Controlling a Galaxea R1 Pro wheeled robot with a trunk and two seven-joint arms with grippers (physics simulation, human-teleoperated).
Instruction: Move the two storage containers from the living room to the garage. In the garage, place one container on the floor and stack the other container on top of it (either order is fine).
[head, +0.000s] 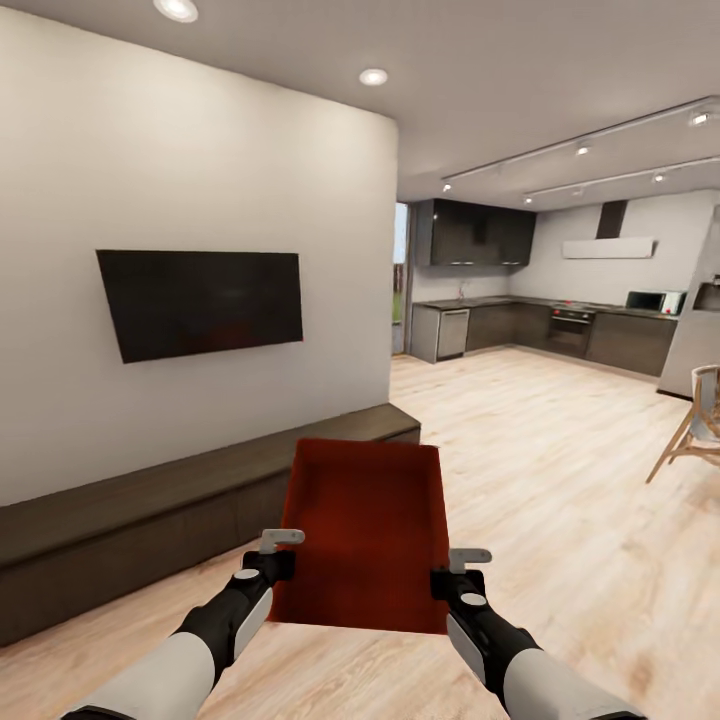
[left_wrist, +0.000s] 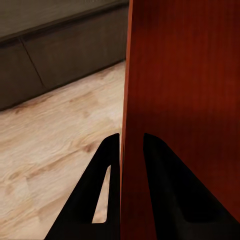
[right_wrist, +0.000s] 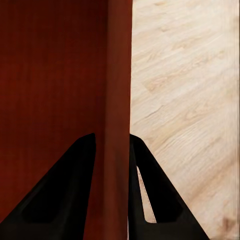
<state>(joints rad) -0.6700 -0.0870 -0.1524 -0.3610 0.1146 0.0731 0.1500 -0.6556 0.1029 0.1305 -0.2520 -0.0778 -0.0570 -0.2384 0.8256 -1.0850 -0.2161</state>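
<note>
Orange-red rectangular open-top bin (head: 365, 530) held between both arms, long axis pointing away; left end effector (left_wrist: 131, 150) and right end effector (right_wrist: 112, 145) each clamp a side wall.

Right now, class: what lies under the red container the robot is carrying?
Light wood-plank floor shows beside and beyond the storage container, held by the left gripper and right gripper on opposite walls. The floor directly beneath is hidden by the container's bottom.
</note>
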